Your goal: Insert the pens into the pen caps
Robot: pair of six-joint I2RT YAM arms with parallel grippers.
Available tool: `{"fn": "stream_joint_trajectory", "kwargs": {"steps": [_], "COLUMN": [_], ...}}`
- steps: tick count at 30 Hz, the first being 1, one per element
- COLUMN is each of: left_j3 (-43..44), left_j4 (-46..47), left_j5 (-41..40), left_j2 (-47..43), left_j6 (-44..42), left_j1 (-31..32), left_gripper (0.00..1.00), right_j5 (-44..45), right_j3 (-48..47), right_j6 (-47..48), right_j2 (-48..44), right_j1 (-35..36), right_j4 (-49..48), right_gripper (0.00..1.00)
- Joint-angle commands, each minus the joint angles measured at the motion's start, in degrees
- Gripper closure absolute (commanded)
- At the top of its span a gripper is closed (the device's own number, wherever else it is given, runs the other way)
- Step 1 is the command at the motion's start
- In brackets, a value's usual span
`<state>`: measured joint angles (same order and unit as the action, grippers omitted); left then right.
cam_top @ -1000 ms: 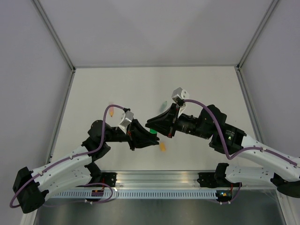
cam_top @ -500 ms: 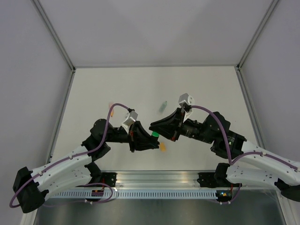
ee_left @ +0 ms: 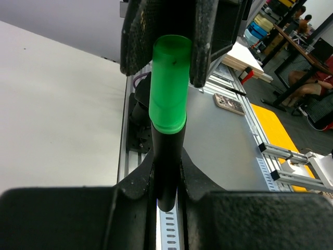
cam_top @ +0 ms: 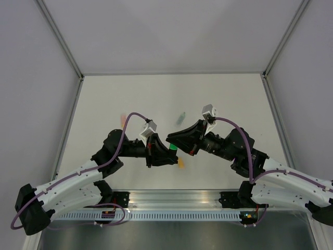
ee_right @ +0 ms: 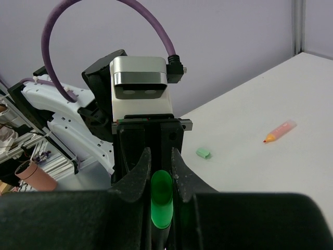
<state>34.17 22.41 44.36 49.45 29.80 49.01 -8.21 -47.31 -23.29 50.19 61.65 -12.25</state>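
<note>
black pen (ee_left: 166, 156) barrel pinched in left gripper (ee_left: 166, 169), long axis crosswise to its fingers; bright green cap (ee_left: 169, 83) at far end, clamped between right gripper (ee_right: 161, 162) jaws.

The top external camera looks steeply down from above and behind the arm bases, far enough back to take in the whole white table (cam_top: 156, 94) and both arms. The left wrist camera sits close behind the left gripper (ee_left: 166, 177), facing along its fingers toward the room beyond the table. The right wrist camera looks along the right gripper (ee_right: 160, 169) toward the wall. All three views share the green cap (ee_left: 169, 83) on the black pen (ee_left: 166, 148).
</note>
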Motion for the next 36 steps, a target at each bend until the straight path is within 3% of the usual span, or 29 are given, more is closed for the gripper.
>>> {"fn": "stream_joint_trajectory", "kwargs": {"steps": [1, 12, 24, 36], "left_j3": [7.75, 9.24, 9.16, 12.23], "left_j4": [9.76, 10.45, 20.82, 13.19], "left_j5": [-11.49, -12.54, -8.76, -12.10], "left_j2": [-0.06, 1.08, 5.92, 4.78], "left_j6": [-1.67, 1.13, 9.57, 5.88], "left_j1": [-1.02, -5.77, -10.34, -11.22], "left_gripper": [0.98, 0.98, 0.98, 0.98], "right_j5": [-8.23, -7.26, -13.93, -20.44], "right_j3": [5.38, 10.30, 15.05, 17.16], "right_j6": [-2.64, -3.17, -0.98, -3.69], "right_j2": [1.93, -0.71, -0.71, 2.28], "right_j1": [1.98, 1.90, 1.90, 1.90], "right_j4": [13.30, 13.31, 8.56, 6.72], "right_gripper": [1.00, 1.00, 1.00, 1.00]}}
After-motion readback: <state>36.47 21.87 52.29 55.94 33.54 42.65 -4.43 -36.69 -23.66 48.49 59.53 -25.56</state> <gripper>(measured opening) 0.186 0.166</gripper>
